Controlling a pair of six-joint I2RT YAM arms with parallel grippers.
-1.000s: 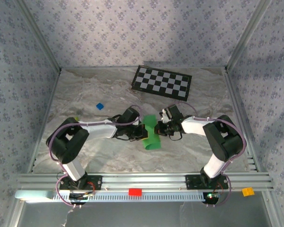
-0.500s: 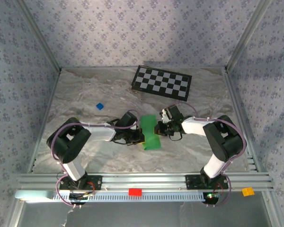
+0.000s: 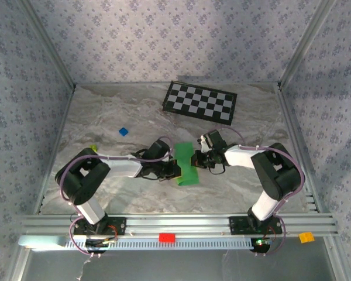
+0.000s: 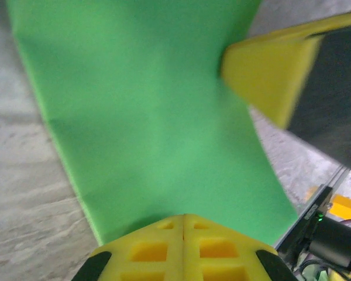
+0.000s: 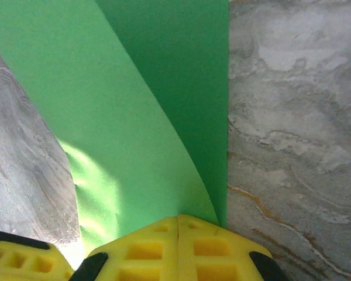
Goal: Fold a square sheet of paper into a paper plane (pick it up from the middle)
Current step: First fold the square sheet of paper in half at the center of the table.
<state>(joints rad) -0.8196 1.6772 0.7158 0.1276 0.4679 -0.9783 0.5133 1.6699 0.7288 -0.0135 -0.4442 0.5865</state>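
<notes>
The square sheet of paper (image 3: 186, 167) is bright green and lies mid-table, bent loosely over on itself into a strip. The paper plane is out of view. My right gripper (image 3: 196, 159) comes in from the right, shut on the sheet's right edge. In the right wrist view (image 5: 177, 219) both layers of the sheet (image 5: 134, 117) run into the closed yellow jaws. My left gripper (image 3: 174, 170) is shut at the sheet's left near side. Its closed tip (image 4: 183, 218) sits on or just over the green surface (image 4: 152, 117), clamping nothing. One of the right gripper's fingers (image 4: 263, 70) shows across the sheet.
A black-and-white checkerboard (image 3: 200, 102) lies at the back. A tiny blue block (image 3: 123, 132) and a yellow-green block (image 3: 94, 147) sit to the left. A red block (image 3: 167, 237) and an orange block (image 3: 306, 237) rest on the front rail. Walls enclose the table.
My left gripper has moved slightly from the middle of the sheet's left side down toward its near left edge, staying shut. The sheet lies slightly flatter. The right arm has held still.
</notes>
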